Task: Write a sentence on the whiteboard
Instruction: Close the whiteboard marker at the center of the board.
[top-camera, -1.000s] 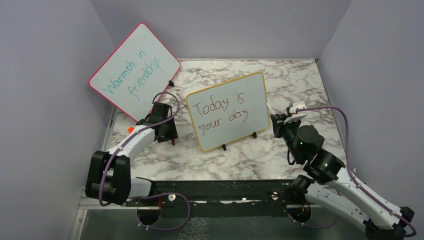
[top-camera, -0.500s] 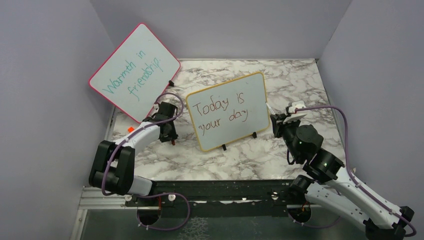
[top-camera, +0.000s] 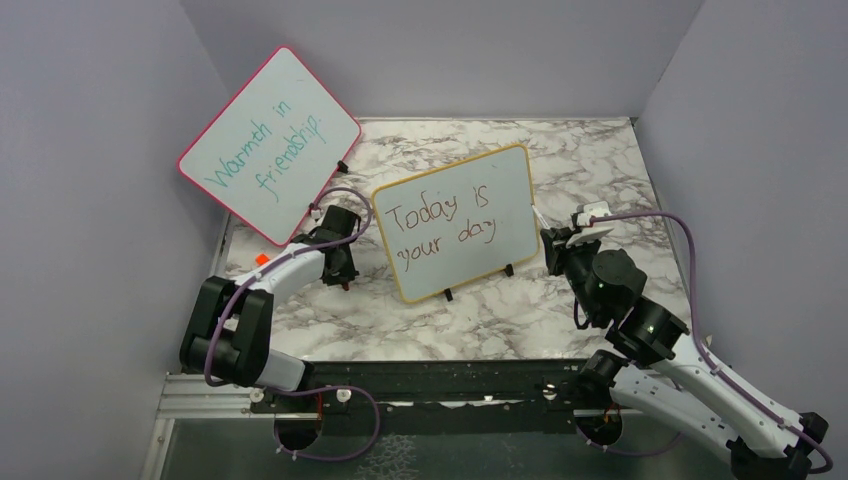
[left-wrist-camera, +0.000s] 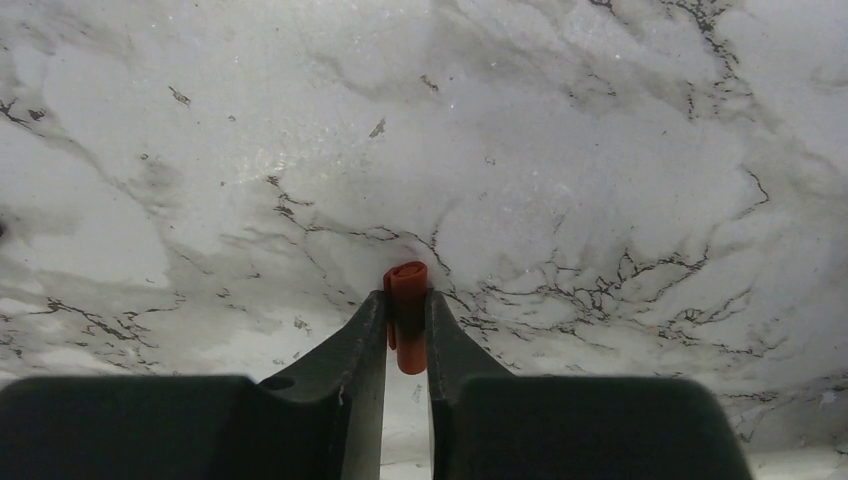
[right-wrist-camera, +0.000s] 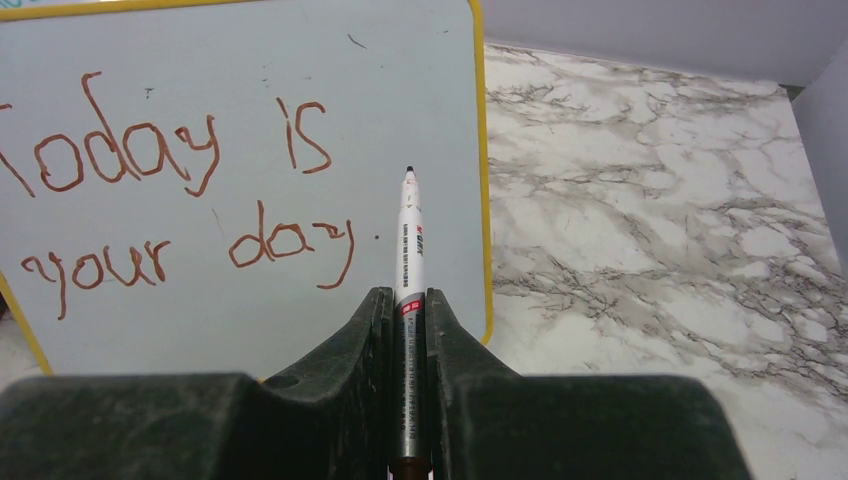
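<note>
Yellow-tan framed whiteboard (top-camera: 455, 222), one item, centre of the top view, propped at a tilt on two small black feet on the marble table (top-camera: 600, 160).

Face: slick, stiff. I judge it light and easy to push back or tip on those feet, so pressure has to be gentle.

Hold: I would take it by the frame edge only. The sentence (top-camera: 441, 226) reads "Today is your day" in red-brown over two lines, and wet ink would smear.

Right gripper (right-wrist-camera: 408, 295): clamped narrow on the marker (right-wrist-camera: 410, 250), a thin white barrel that is smooth and could slip. In the right wrist view the bare tip points up the frame at the board's lower right area, just right of "day". I cannot tell whether the tip touches the face.

Left gripper (left-wrist-camera: 407, 300): left of the board in the top view, low over the marble, fingers pinching a small red cap (left-wrist-camera: 407, 285).

Pink-framed board (top-camera: 270, 140), teal writing, upper left, not in use.

Status, by my judgement: writing looks complete; capping is next.
</note>
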